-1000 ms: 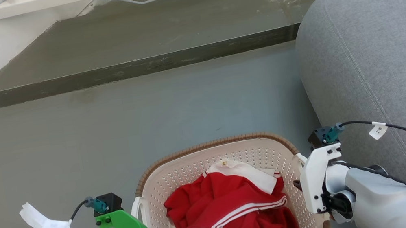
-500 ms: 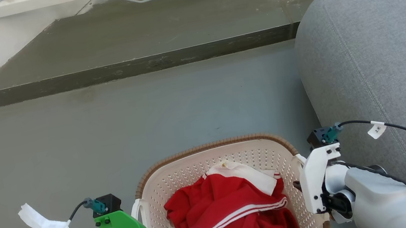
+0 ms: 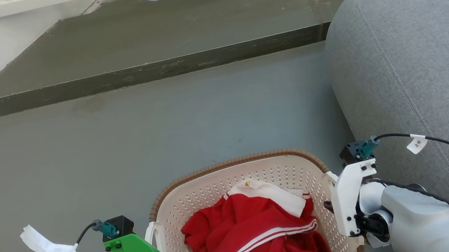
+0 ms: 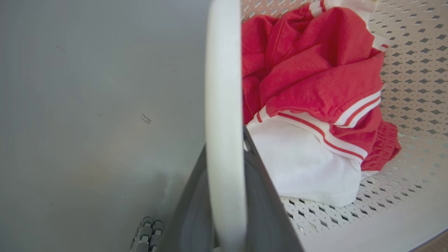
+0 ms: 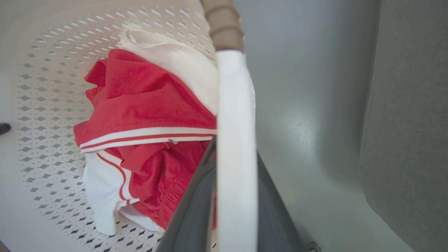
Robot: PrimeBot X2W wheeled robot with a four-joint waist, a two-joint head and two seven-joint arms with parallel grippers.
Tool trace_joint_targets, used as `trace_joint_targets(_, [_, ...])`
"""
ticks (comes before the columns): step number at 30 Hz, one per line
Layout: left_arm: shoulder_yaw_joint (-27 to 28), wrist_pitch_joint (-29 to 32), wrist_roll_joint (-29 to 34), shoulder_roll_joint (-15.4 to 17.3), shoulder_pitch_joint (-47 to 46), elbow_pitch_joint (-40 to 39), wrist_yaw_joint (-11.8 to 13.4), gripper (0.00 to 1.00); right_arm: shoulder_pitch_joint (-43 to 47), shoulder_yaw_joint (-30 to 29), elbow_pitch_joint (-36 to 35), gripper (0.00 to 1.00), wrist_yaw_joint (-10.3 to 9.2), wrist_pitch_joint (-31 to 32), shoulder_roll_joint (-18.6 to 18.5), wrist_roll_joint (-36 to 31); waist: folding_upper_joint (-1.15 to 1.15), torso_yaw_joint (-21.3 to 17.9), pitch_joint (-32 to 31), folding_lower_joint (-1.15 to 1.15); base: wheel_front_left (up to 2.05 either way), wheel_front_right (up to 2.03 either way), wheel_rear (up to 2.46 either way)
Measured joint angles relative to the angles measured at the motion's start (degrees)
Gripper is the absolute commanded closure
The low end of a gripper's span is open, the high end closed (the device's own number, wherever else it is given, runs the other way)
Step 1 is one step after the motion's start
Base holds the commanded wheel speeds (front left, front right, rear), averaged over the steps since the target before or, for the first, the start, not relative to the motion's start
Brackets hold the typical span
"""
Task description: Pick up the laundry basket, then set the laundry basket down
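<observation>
- My left gripper (image 4: 224,147) is clamped on the left handle (image 4: 224,70) of the laundry basket (image 3: 231,163). The white bar runs between my two dark fingers, one tight on each side.
- My right gripper (image 5: 235,150) grips the right handle (image 5: 235,105) the same way, just below the brown rim.
- The basket sits between my arms, over the near part of the floor (image 3: 117,139). It is close beside the grey sofa (image 3: 424,65) on the right and well short of the raised step (image 3: 142,73) at the floor's far edge.
- Red and white clothes (image 3: 250,226) are heaped inside, reaching towards the right wall.
- I cannot tell whether the base rests on the floor or hangs clear of it.
- I judge that the grasp is made and the lift or carry is in hand, with the setting down not yet done.
- The next move calls for both arms to travel together and level so the basket does not tip.
- It should stay clear of the sofa, and I should open only once the base is flat on the floor.
</observation>
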Motion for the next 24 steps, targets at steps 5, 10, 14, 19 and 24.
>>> trace_joint_targets(5, [-0.35,0.00,-0.01,0.09,-0.01,-0.01,0.00,1.00,-0.06,0.32,0.00,1.00,-0.01,0.00,0.00,0.32,0.00,-0.12,0.29,0.00,0.00,0.00,0.00])
trace_joint_targets(10, [-0.53,0.00,-0.25,0.41,-0.22,-0.19,0.00,1.00,-0.35,0.79,-0.10,1.00,-0.01,-0.01,0.03,0.58,0.00,-0.30,1.19,0.00,0.00,0.00,0.00])
trace_joint_targets(14, [-0.74,-0.08,-0.25,0.71,-0.92,-0.57,0.00,1.00,-1.31,1.00,-0.13,1.00,-0.01,-0.11,0.01,0.81,0.00,-0.41,2.42,0.00,0.00,0.00,0.00])
trace_joint_targets(19, [-0.83,-0.41,-0.25,1.48,-2.40,-1.43,0.00,1.00,-2.61,1.05,-0.33,1.00,-0.01,-1.20,0.01,0.81,0.00,-0.53,4.56,0.00,0.00,0.00,0.00])
trace_joint_targets(24, [-0.87,-1.66,-0.24,1.91,-3.91,-1.81,0.00,1.00,-3.99,1.08,-0.68,1.00,-0.01,-2.81,-0.08,0.81,0.00,-0.63,7.30,0.00,0.00,0.00,0.00])
